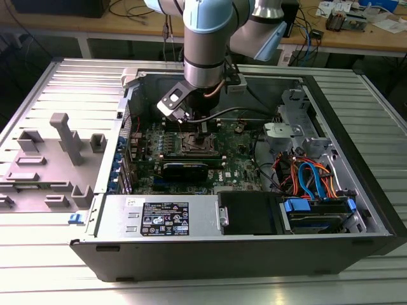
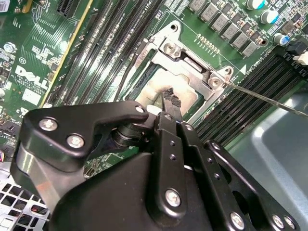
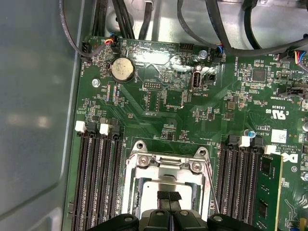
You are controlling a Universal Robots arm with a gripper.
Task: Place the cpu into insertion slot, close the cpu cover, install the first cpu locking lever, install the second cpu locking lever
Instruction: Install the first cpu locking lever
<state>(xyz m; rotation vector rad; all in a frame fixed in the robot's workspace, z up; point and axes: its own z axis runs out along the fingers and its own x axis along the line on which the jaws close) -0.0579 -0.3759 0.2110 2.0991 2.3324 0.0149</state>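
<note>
Arm: the robot arm comes down from the far side of the open computer case [image 1: 210,254], which lies on the slatted metal tabletop [image 1: 57,267].
Claw: the claw [image 3: 169,196] is closed, its two black fingertips [image 2: 169,98] pressed together with nothing seen between them. It hangs over the middle of the socket, and I cannot tell whether the tips touch the metal below.
Insertion slot: the insertion slot [image 1: 193,143] sits mid-board on the green circuit board [image 3: 159,115], between two banks of long black memory slots [image 3: 96,178].
CPU: the cpu [image 3: 153,186] lies flat in the socket, its silvery top showing through the window just beside the fingertips.
CPU cover: the cpu cover [image 3: 154,171] lies down over the chip, its frame around the silvery top. Two screw heads show on the bar at the end of the socket away from the claw.
Lever: a thin metal lever [image 2: 260,96] starts at one corner of the socket and runs out over the memory slots. In the first wrist view it lies along the side of the frame. I cannot tell whether it is latched.
Board, other parts: a coin battery [image 3: 122,69] sits near the board's edge by the case wall, and a green memory module [image 3: 269,192] stands in one slot.
Case, other parts: a long black card [image 1: 184,170] lies just beside the socket, and blue and orange cables [image 1: 311,178] fill the corner at the exterior view's right.
Tabletop: a grey plastic fixture [image 1: 51,159] stands beside the case at the exterior view's left.
</note>
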